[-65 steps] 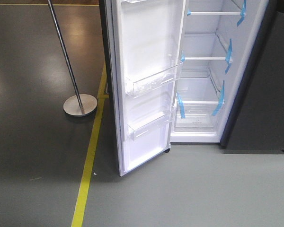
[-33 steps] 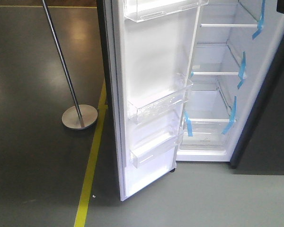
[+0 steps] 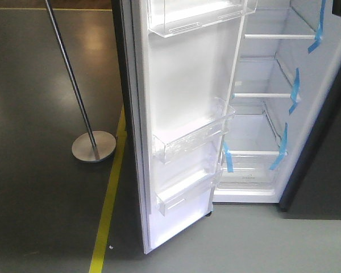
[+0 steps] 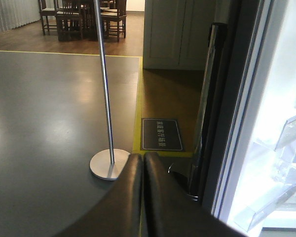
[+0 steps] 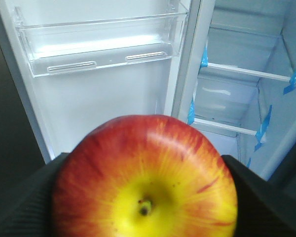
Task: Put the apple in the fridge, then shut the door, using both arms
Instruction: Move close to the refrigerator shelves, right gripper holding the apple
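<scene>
No desk in any view, so places are given against the fridge and the floor line.

Nearest, right wrist view: the apple (image 5: pixel 145 180) fills the lower frame, its dimpled end facing the lens. The right gripper (image 5: pixel 147 197) is clamped on it, with a dark pad (image 5: pixel 32 202) on each flank at the widest girth. The apple is in the air in front of the open fridge, not yet inside.

Handling, as a judgement:
- Firm flesh that will not deform.
- Glossy, slick skin and a round body, so it can twist out of a light pinch.
- It would roll on a flat shelf once let go.
- It bruises if squeezed hard or dropped.
- Modest weight, and the hold across the middle looks right.

Left wrist view: the left gripper (image 4: pixel 143 190) has its fingers pressed together with nothing between them. It sits low, just outside the outer edge of the door (image 3: pixel 182 108).

Beyond: the door stands wide open, its white lining showing, with a clear bin (image 3: pixel 193 136) at mid height. A yellow floor line (image 3: pixel 108 210) runs past its foot, and a pole stand (image 3: pixel 94 147) sits well to the left.

Farthest: the fridge (image 3: pixel 260 68) interior is white, with a glass shelf (image 3: pixel 264 95) and blue tape (image 3: pixel 295 85) on its edges.
</scene>
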Tool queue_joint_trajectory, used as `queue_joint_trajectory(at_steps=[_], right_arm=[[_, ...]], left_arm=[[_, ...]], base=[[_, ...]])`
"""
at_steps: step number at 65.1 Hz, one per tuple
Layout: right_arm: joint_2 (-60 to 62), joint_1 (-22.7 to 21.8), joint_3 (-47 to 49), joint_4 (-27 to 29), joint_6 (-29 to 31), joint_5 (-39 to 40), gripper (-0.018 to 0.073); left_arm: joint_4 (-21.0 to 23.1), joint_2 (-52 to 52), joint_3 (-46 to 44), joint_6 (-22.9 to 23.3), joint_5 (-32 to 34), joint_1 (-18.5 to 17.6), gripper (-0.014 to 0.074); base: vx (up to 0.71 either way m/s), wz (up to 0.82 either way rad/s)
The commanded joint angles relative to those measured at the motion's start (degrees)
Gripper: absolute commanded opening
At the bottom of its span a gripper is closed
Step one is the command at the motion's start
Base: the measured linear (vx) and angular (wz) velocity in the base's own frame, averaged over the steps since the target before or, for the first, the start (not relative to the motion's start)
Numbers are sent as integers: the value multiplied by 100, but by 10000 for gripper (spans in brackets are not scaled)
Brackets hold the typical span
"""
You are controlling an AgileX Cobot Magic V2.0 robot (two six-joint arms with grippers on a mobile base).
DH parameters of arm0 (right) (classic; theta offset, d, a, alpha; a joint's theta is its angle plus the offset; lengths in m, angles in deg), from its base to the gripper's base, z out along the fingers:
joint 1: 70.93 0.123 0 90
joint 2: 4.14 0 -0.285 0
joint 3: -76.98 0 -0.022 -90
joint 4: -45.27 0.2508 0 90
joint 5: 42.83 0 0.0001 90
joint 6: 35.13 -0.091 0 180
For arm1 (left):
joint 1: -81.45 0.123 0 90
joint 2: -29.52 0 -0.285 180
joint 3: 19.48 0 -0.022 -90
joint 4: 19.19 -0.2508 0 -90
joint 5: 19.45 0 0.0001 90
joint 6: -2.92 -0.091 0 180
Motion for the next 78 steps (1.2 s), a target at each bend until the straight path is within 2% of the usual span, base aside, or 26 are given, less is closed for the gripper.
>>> queue_joint_trajectory(at_steps=[1,78], right_arm=[[98,-16,178,34,18,474,203],[98,-16,178,34,18,480,203]], left_arm=[[-12,83,-108,7,422,12,-7],[-12,83,-108,7,422,12,-7]], base=[[12,0],[10,-3]])
